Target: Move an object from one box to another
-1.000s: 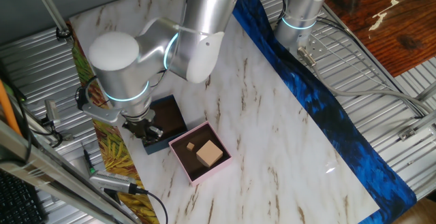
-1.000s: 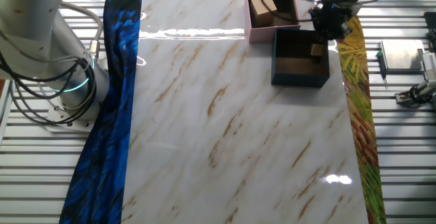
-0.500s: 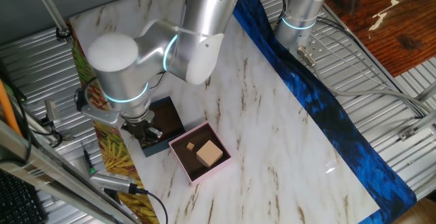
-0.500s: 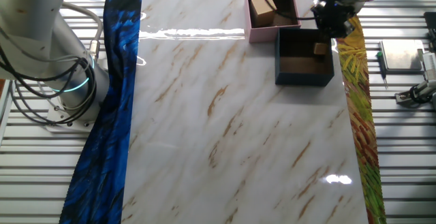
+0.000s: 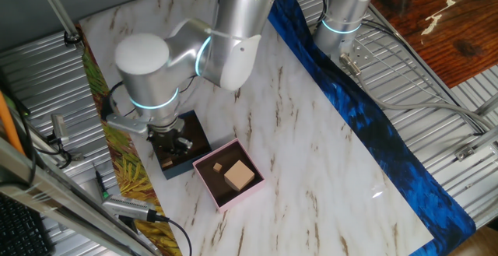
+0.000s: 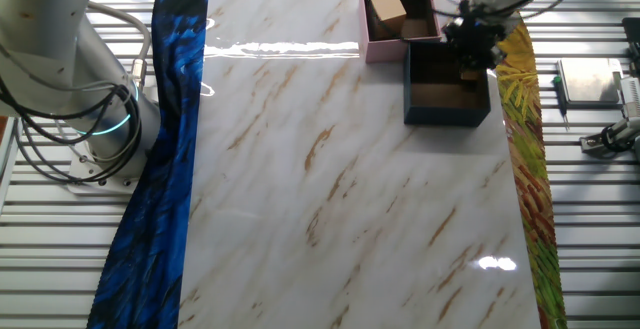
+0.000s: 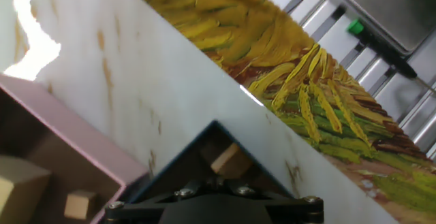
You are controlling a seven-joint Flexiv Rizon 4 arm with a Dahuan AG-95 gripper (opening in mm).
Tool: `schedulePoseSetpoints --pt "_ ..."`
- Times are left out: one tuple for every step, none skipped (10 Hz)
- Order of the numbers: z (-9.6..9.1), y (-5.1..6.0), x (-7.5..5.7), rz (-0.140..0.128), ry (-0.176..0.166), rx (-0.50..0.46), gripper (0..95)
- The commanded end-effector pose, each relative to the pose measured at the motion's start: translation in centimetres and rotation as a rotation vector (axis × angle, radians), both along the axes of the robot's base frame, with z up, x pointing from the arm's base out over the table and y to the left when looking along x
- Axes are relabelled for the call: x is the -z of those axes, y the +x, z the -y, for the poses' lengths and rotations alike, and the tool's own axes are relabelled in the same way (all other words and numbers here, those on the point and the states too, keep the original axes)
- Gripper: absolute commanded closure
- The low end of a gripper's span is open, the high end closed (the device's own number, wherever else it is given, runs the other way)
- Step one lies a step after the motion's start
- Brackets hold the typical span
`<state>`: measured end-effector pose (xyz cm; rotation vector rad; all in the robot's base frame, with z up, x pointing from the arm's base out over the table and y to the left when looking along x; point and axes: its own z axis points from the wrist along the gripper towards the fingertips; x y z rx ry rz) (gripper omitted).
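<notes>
Wooden blocks: you have two in the pink box (image 5: 228, 180) and one small block (image 7: 230, 161) in the navy box (image 6: 446, 90) (gripper (image 5: 173, 143) above it, finger state unclear).

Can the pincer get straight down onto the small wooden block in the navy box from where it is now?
Probably yes. The pincer hangs right over the navy box, whose top is open, and the small wooden block lies uncovered in a corner. The close walls may crowd the fingers.
</notes>
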<state>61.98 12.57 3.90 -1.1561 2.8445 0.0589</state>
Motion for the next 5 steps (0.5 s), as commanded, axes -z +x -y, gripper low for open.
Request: schedulePoseSetpoints --pt "0.8 -1.3 0.4 -0.004 -0.003 -0.011 95.0" --pt "1.2 -1.9 0.5 -0.007 -0.004 -0.016 95.0" --pt "1.4 -2.2 0.4 -0.010 -0.005 -0.018 95.0" --pt "1.7 -2.7 0.3 -0.012 -0.007 -0.021 95.0" --pt "1.9 -3.1 0.1 -0.018 -0.007 -0.022 95.0"
